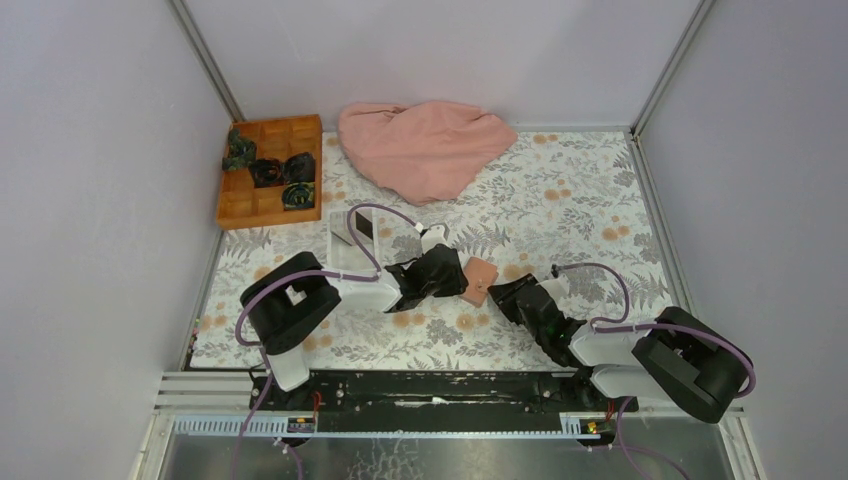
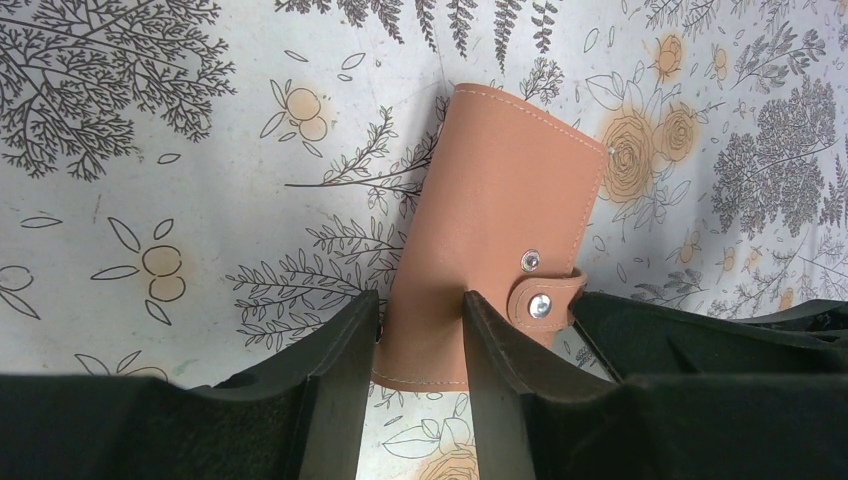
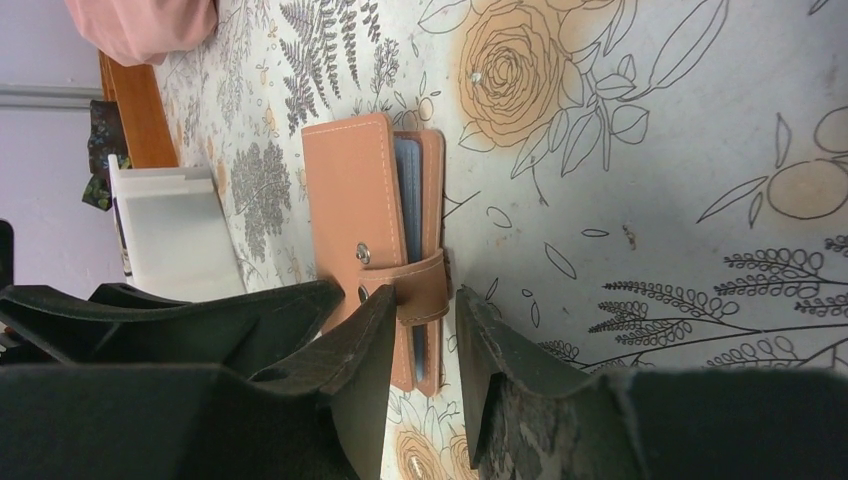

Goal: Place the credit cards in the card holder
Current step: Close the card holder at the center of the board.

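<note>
Where the left gripper (image 2: 420,300) and right gripper (image 3: 426,292) overlap it, the holder (image 2: 500,200) is partly hidden; contact cannot be told. Both jaws are parted, nothing clamped. Holder is laid flat on the cloth (image 2: 150,200) between them: tan, stitched, strap wrapped round its edge, blue-grey cards (image 3: 405,200) edge-on inside.

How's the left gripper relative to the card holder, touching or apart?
Cannot tell. In the left wrist view the left gripper straddles the card holder, one finger overlapping it, but pressing or hovering is unclear.
</note>
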You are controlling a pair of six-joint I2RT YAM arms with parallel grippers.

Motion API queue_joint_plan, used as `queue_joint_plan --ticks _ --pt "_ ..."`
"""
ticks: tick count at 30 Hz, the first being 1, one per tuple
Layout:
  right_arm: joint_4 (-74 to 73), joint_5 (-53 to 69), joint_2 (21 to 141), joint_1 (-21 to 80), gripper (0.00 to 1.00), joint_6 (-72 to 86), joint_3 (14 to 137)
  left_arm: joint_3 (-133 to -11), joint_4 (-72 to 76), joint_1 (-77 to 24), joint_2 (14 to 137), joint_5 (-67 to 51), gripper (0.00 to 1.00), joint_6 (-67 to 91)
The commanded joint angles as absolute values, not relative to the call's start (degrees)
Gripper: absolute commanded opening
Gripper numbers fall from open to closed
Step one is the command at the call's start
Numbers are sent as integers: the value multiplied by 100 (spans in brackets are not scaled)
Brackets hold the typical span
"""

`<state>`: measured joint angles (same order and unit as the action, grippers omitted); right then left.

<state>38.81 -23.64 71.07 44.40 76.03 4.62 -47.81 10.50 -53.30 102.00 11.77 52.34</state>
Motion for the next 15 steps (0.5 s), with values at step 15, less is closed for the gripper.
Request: queue_joint_plan --ticks 15 --pt "4040 -2071 7300 4414 37 7403 401 -4364 -370 -5367 10757 1096 44 5019"
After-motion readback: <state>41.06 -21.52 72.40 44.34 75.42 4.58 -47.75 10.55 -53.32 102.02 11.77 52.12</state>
